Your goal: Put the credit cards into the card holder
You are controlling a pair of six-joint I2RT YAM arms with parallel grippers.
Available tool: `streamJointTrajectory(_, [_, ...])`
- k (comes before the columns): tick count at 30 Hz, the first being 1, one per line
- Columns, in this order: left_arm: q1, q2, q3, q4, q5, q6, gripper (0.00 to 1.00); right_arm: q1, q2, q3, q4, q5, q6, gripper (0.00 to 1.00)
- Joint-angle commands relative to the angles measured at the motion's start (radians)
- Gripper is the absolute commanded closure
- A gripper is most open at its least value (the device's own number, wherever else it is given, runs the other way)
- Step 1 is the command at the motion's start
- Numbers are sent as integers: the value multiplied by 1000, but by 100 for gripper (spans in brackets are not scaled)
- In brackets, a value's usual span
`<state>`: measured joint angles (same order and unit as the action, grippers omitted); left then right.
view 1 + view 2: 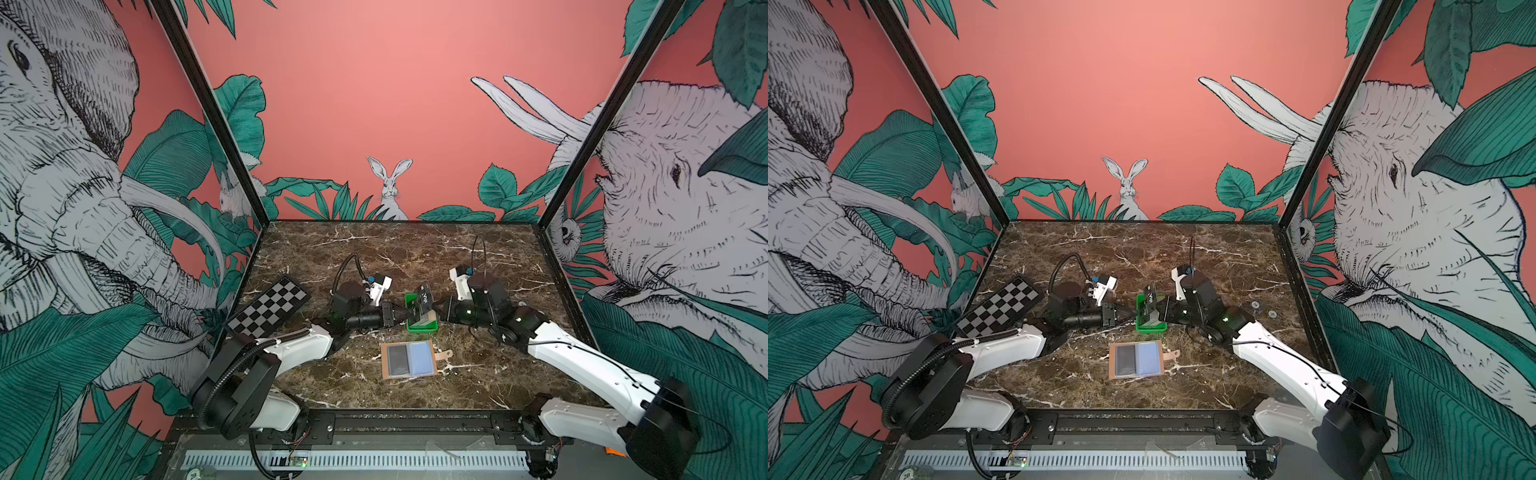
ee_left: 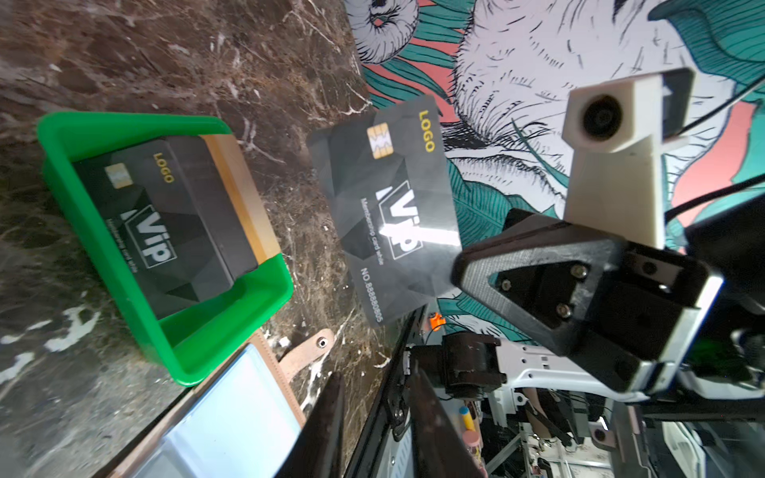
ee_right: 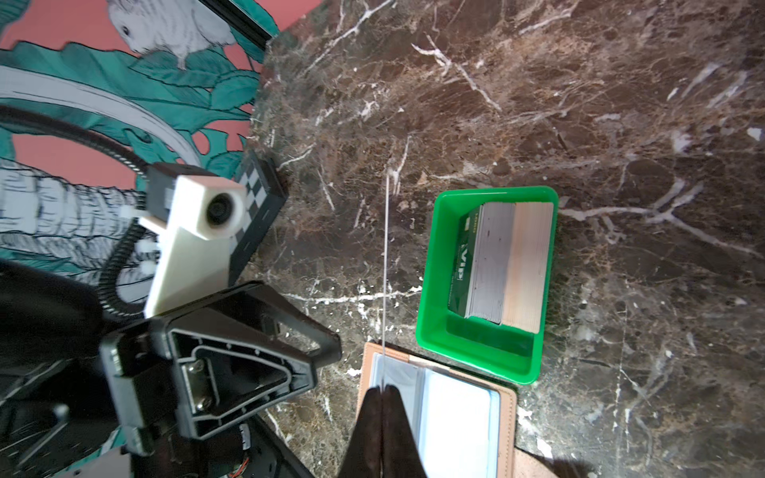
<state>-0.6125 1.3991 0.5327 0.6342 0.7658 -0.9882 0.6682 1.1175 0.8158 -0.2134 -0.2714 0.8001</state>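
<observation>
A black "VIP" credit card [image 2: 385, 211] hangs upright above the green tray [image 1: 432, 328], with my right gripper [image 3: 383, 389] shut on its edge. In the right wrist view the card shows only as a thin line. My left gripper [image 2: 376, 372] stands open and empty just left of that card. In both top views the two grippers [image 1: 405, 313] [image 1: 434, 309] meet over the tray. More credit cards stand stacked in the tray, black VIP [image 2: 153, 223] in front and tan [image 3: 530, 265] behind. The tan card holder [image 1: 386, 372] lies open nearer the front, its clear pockets empty, one side looking dark grey and the other light blue.
A black-and-white checkerboard [image 1: 268, 307] lies at the left of the marble table [image 1: 415, 257]. The card holder's strap tab [image 1: 444, 354] sticks out to its right. Painted walls close in the left, back and right sides.
</observation>
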Motion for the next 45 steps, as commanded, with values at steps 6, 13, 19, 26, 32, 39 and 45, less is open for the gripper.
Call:
streamJointTrajectory(6, [3,12,-37,329,54,-188,65,-40,-93,-75,173,-163,84,100])
streamJointTrajectory(13, [3,14,-30,314,50,-206,65,-48,-123,-129,291,-216,148,100])
streamJointTrajectory(19, [3,29,-36,334,44,-224,66,-49,-131,-145,322,-224,165,100])
streamJointTrajectory(26, [3,71,-40,483,31,-319,74,-49,-120,-180,398,-248,209,100])
streamJointTrajectory(32, [3,96,-41,554,23,-357,82,-50,-125,-211,414,-243,225,100])
streamJointTrajectory(39, [3,88,-58,525,17,-328,100,-50,-135,-226,384,-203,219,100])
streamJointTrajectory(45, [0,21,-97,380,-17,-249,100,-46,-125,-198,305,-189,145,100])
